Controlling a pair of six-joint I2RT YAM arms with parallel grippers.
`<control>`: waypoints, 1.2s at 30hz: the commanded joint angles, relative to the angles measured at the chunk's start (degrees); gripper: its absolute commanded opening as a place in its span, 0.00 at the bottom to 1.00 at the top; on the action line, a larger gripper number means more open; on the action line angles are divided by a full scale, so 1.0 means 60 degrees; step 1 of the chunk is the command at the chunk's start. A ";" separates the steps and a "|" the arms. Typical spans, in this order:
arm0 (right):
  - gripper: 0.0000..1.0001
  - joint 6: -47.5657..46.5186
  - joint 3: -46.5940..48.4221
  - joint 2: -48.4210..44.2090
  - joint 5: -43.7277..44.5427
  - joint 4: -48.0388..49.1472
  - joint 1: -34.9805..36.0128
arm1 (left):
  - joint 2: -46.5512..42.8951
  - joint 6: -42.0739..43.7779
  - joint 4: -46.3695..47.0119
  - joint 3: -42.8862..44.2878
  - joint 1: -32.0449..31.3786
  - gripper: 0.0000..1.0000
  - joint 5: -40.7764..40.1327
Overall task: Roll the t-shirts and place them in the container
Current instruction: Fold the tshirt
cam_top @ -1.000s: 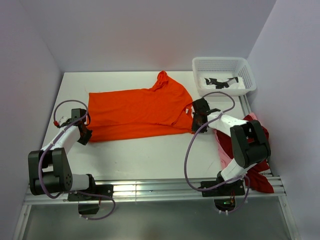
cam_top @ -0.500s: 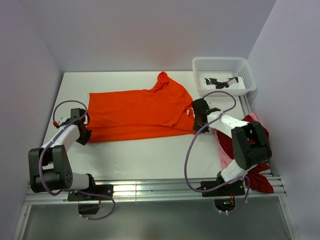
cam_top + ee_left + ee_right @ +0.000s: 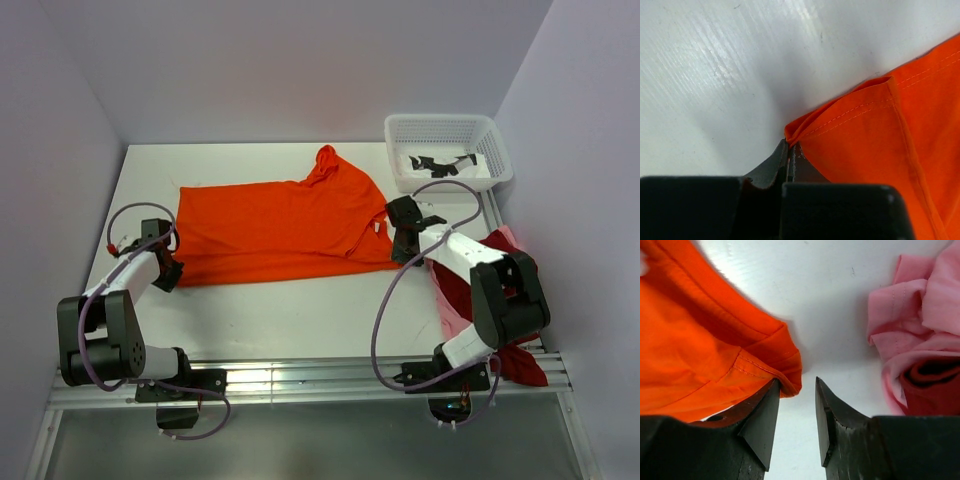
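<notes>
orange t-shirt: plain bright orange throughout, no print; hem stitching in the same orange.
pink t-shirt: plain pale pink.
dark red t-shirt: plain deep red, showing inside a pink fold in the right wrist view.
basket: white mesh of small openings; white and black pieces inside.
table: white, with faint streaks of sheen.
walls: pale lilac, unpatterned.
left gripper: black body, grey fingertips.
right gripper: matt black.
arms: white links, black joints.
cables: purple.
rail: silver metal.
</notes>
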 commanded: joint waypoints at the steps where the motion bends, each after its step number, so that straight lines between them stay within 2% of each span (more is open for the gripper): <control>1: 0.41 0.0131 0.0211 -0.1053 -0.0389 0.0142 0.0010 | -0.0237 0.0208 0.0224 -0.0183 0.0070 0.00 -0.0114; 2: 0.41 0.0218 0.0269 -0.1171 -0.1074 0.0186 0.0025 | -0.0222 0.0208 0.0254 -0.0212 0.0070 0.01 -0.0129; 9: 0.43 0.1184 0.0387 -0.1641 -0.3333 0.1297 0.0449 | -0.0251 0.0340 0.0488 -0.0388 0.0070 0.01 -0.0041; 16: 0.46 0.2268 0.0782 -0.0398 -0.4039 0.2383 0.1328 | -0.0383 0.0384 0.0561 -0.0476 0.0071 0.00 0.0003; 19: 0.49 0.2796 0.0856 0.0289 -0.4083 0.2924 0.1679 | -0.0427 0.0355 0.0576 -0.0505 0.0070 0.01 0.0003; 29: 0.47 0.3207 0.1397 0.1624 -0.3791 0.3336 0.1870 | -0.0559 0.0384 0.0635 -0.0608 0.0070 0.01 0.0003; 36: 0.32 0.3309 0.1559 0.1786 -0.3454 0.3438 0.1885 | -0.0574 0.0413 0.0664 -0.0637 0.0070 0.01 0.0018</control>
